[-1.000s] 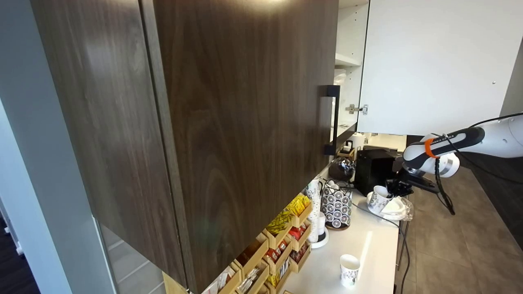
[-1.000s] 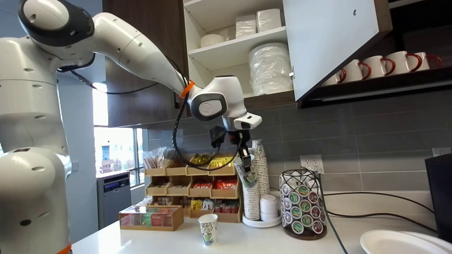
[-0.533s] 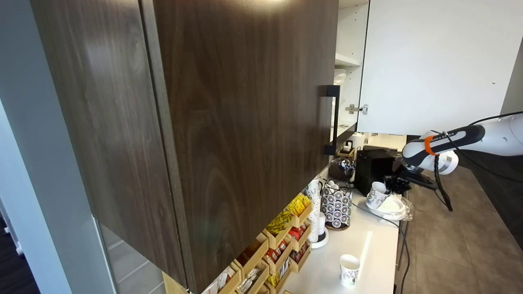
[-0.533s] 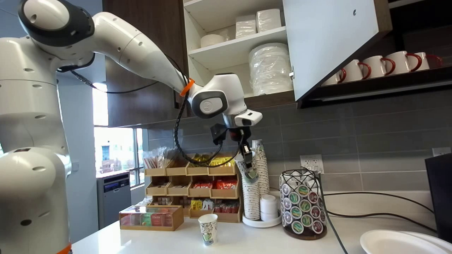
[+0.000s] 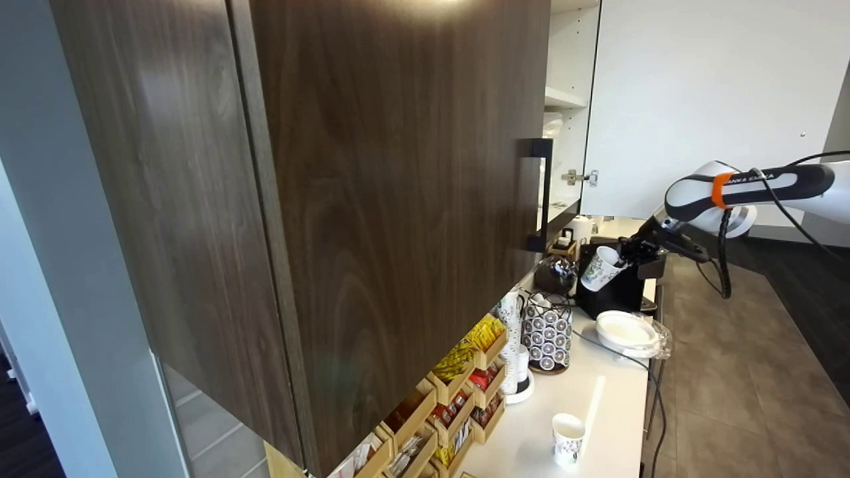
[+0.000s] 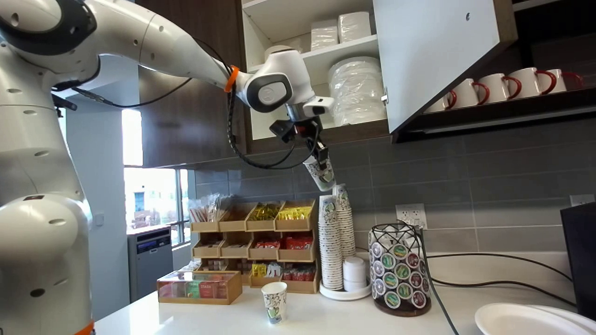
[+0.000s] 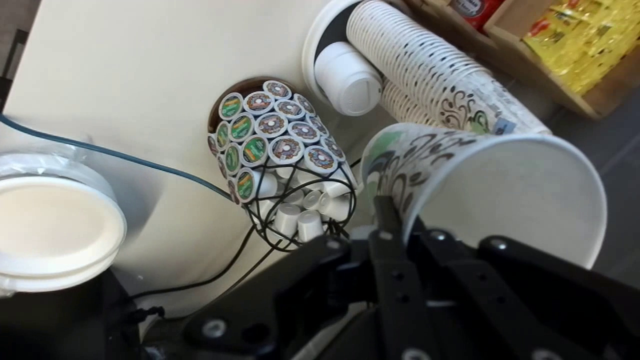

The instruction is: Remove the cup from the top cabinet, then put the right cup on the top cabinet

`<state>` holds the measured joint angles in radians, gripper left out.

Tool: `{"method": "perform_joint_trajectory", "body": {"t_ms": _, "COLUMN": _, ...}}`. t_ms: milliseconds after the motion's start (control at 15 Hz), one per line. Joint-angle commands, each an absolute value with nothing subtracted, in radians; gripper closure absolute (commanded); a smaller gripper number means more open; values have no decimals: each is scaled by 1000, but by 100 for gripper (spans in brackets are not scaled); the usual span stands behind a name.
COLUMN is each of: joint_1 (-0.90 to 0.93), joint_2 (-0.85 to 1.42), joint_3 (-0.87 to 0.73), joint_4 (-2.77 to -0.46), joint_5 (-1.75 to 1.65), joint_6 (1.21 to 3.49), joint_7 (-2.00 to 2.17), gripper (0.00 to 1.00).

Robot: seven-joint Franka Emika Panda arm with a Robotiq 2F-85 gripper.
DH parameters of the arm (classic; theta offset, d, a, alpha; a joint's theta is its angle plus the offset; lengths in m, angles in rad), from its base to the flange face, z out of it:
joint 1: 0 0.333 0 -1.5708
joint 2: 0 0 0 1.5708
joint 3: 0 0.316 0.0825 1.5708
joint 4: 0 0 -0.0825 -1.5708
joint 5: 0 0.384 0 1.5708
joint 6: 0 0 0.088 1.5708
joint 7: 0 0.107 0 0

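Observation:
My gripper [image 5: 629,253] is shut on the wall of a patterned paper cup [image 5: 603,268], one finger inside and one outside. In an exterior view the gripper [image 6: 320,156] holds this cup [image 6: 322,177] tilted in the air, below the cabinet. In the wrist view the fingertips [image 7: 400,220] pinch its rim, and the cup [image 7: 495,185] shows its open mouth. A second patterned cup [image 6: 274,302] stands upright on the counter; it also shows in the other view [image 5: 568,439]. I cannot tell which is the right cup. The top cabinet [image 6: 342,50] is open, with white shelves.
The open cabinet door [image 6: 433,51] juts out at the right. Cup stacks [image 6: 330,246] stand below the gripper, beside a pod canister [image 6: 399,270]. A snack rack [image 6: 263,242] is at the left. White plates [image 7: 55,225] and wrapped plates [image 6: 358,93] are also in view.
My gripper has risen with the held cup, from in front of the cup stacks to just under the cabinet, and tilted more. The cup on the counter has not moved.

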<state>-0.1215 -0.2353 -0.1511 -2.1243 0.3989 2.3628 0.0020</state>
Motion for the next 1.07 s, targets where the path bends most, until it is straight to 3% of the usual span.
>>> {"method": "perform_joint_trajectory", "body": {"t_ms": 0, "joint_1": -107, "joint_2": -294, "joint_3": -177, "joint_4": -2071, "joint_5": 401, "joint_6": 2195, "joint_7": -37, "gripper": 99}}
{"method": "perform_joint_trajectory", "body": {"t_ms": 533, "joint_1": -67, "joint_2": -348, "joint_3": -175, "joint_4": -1892, "joint_5": 421, "joint_6": 1900, "joint_7": -102, "gripper": 99}}
{"method": "perform_joint_trajectory", "body": {"t_ms": 1000, "joint_1": -60, "joint_2": -349, "joint_3": -164, "joint_4": -1874, "joint_5": 412, "joint_6": 1920, "joint_7": -104, "gripper": 96}}
